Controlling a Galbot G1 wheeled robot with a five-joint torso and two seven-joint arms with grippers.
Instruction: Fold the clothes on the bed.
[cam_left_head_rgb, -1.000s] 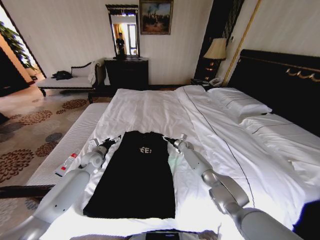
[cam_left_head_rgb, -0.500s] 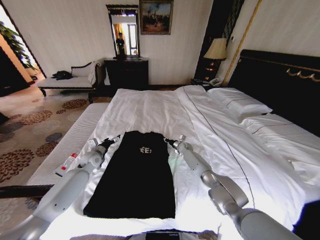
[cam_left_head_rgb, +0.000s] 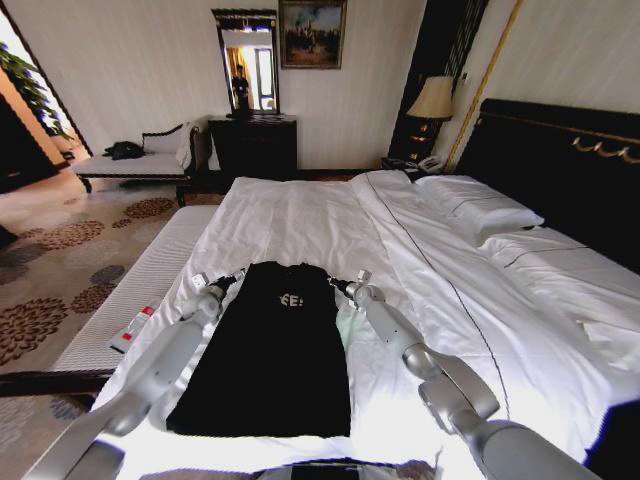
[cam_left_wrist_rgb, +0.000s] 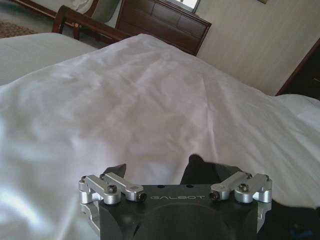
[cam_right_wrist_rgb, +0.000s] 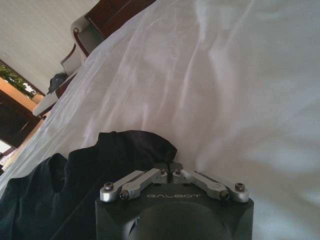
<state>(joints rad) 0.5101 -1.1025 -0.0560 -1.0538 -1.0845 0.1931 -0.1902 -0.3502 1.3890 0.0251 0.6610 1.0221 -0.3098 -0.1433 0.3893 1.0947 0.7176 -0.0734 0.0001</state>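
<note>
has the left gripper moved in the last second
Yes. In the head view the left gripper has slid toward the black T-shirt and slightly up the bed, now at the shirt's upper left corner.

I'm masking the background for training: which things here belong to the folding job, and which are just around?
Job: black T-shirt; bed; left gripper and right gripper at its shoulders.
Around: pillows; lamp; mirror; chaise.
</note>
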